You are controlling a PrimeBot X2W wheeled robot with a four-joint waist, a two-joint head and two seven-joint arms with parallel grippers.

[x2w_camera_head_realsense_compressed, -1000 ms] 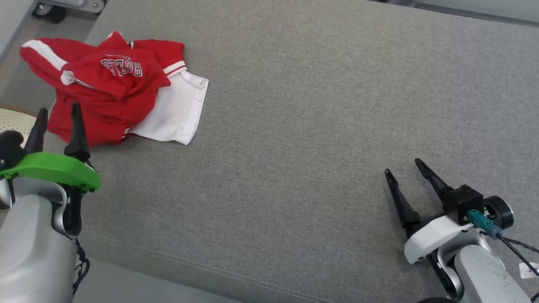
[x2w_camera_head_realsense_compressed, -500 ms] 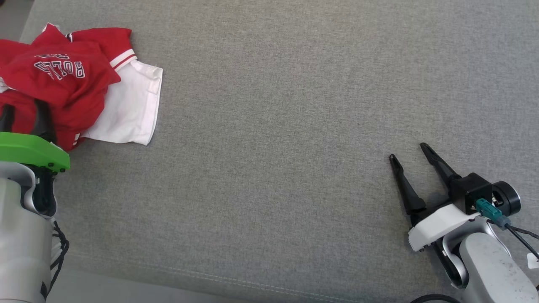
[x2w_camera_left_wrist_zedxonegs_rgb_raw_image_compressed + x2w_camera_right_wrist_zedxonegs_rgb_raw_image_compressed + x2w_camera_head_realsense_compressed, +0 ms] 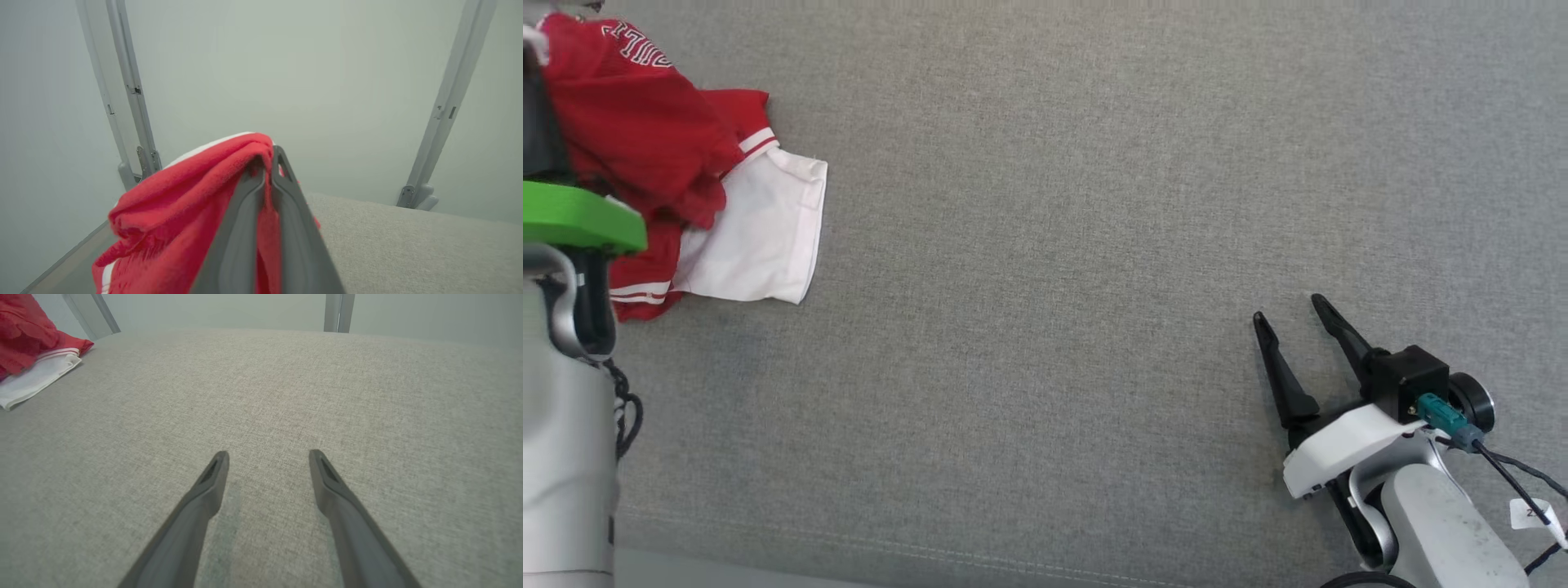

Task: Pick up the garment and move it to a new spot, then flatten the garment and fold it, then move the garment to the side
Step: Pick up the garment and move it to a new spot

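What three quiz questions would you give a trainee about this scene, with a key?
1. True or false: the right gripper is shut on the garment.
2. What does the left gripper hold? A: nothing. B: the garment. C: a cup.
3. Fill the gap: in the head view the garment is at the upper ___.
Key: 1 false; 2 B; 3 left.

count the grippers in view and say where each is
2. The left gripper is at the far left, fingers shut on the red and white garment. The right gripper is at the lower right of the gray surface, open and holding nothing.
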